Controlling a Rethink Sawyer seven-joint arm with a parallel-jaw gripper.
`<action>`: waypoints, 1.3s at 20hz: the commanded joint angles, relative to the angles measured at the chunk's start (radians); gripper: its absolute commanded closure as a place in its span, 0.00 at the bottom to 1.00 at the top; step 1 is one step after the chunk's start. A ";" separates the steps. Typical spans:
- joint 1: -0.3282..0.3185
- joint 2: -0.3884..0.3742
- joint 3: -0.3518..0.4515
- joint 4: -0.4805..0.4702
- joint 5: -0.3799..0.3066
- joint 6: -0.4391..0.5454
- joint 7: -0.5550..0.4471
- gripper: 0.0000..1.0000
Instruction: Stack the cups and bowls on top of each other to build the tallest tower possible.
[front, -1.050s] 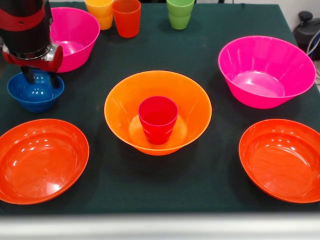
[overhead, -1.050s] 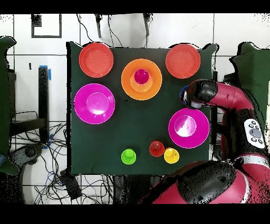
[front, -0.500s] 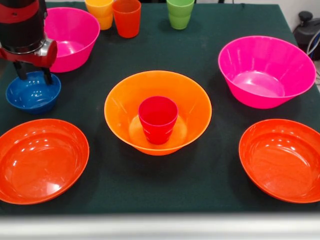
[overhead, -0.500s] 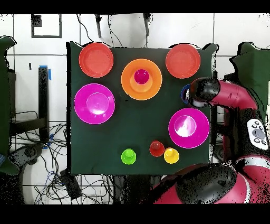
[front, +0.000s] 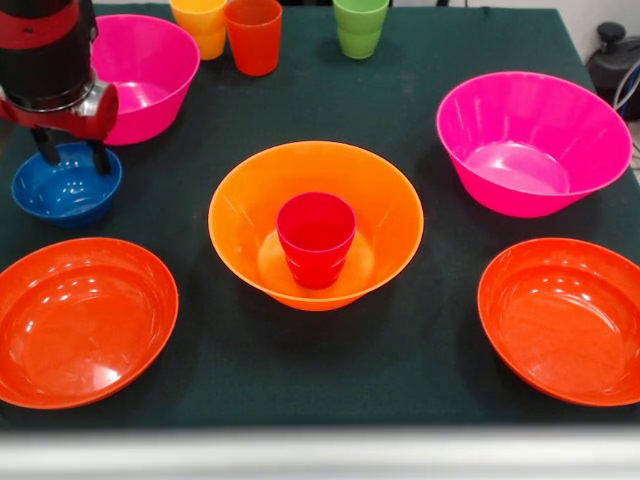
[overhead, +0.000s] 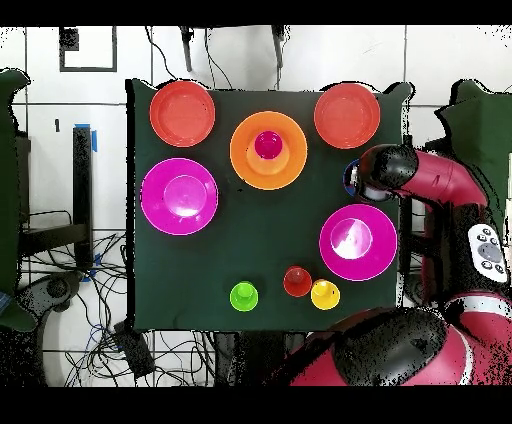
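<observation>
We see the claw (front: 71, 158) open, its two dark fingers (front: 45, 150) spread wide and reaching down into the small blue bowl (front: 64, 188), which they do not grip. This bowl sits close to the table's edge (front: 10, 140), so little room is left on that side. Just behind the blue bowl stands a deep pink bowl (front: 150, 70), and just in front lies a wide shallow red-orange bowl (front: 82, 320); the blue bowl is closed in between them.

Toward the middle from the blue bowl there is a free strip of dark green cloth (front: 180, 180), and then the large orange bowl (front: 315, 225) with the red cup (front: 316, 238) upright inside. Beyond it are a second pink bowl (front: 533, 143) and a second red-orange bowl (front: 565, 318). Far behind stand the yellow cup (front: 201, 22), orange cup (front: 254, 35) and green cup (front: 360, 26). All pieces are glossy, smooth plastic; the cups taper downward.
</observation>
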 joint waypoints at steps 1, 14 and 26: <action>0.050 0.039 0.057 -0.019 0.030 0.037 -0.014 0.00; 0.052 0.032 0.046 -0.006 0.047 0.029 -0.019 0.00; 0.056 0.068 0.050 -0.031 0.048 0.011 -0.021 0.00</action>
